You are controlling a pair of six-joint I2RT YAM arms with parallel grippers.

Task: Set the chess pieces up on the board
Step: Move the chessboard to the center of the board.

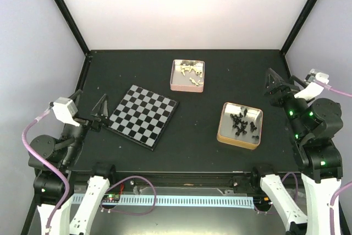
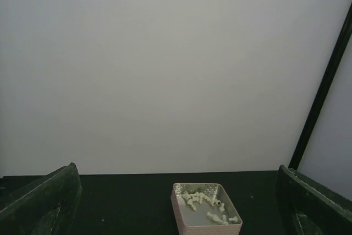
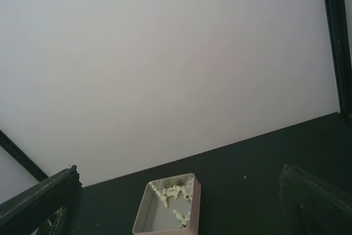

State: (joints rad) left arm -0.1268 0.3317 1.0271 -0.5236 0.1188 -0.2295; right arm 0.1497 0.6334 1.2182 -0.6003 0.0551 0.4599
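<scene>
Setup unstarted: board bare, white pieces and black pieces in tins, left hand and right hand apart, empty; next, likely pick one piece.

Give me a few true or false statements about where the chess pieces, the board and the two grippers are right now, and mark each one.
1. The board has no pieces on it. True.
2. The white pieces lie in the pink tin. True.
3. The black pieces stand on the board. False: they lie in the tan tin, to the right of the board.
4. The left gripper is shut on a piece. False: it is open and empty, beside the board.
5. The right gripper is open. True.
</scene>
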